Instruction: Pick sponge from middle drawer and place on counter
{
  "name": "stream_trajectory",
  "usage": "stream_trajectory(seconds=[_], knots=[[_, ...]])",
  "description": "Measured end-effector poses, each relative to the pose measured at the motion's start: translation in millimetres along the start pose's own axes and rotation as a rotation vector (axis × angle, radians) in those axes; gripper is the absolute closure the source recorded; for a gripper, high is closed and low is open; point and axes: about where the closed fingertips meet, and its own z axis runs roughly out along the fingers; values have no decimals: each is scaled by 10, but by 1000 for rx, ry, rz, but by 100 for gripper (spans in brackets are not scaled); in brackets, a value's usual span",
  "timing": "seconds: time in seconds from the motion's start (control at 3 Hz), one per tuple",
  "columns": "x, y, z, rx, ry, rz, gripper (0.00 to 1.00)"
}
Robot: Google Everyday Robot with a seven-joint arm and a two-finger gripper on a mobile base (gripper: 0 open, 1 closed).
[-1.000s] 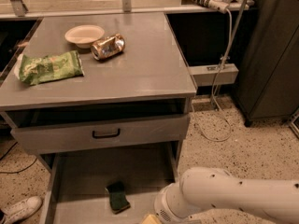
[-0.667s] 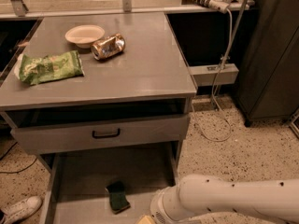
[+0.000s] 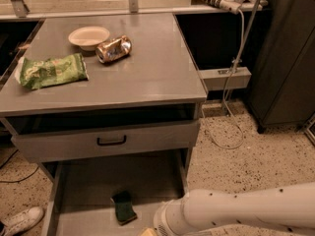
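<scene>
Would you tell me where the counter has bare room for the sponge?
Bare: the counter right of the can. Crowded: back left, with bowl and snack bag. The gripper is low beside the sponge.

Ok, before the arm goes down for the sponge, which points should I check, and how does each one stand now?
1. Middle drawer pulled out: ok.
2. Sponge uncovered on the drawer floor, dark face up: ok.
3. Upper drawer front not over the sponge: ok.
4. Gripper above the sponge: not ok; only a bit shows at the bottom edge, right of the sponge.
5. Bare spot on the counter: ok; the bowl, can and snack bag sit on the left part.
</scene>
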Motion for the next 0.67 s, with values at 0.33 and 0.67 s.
stream_trajectory(seconds=[0.33,0.67], knots=[[-110,-113,314,14,-60,19,0],[-277,-233,593,17,-115,31,0]])
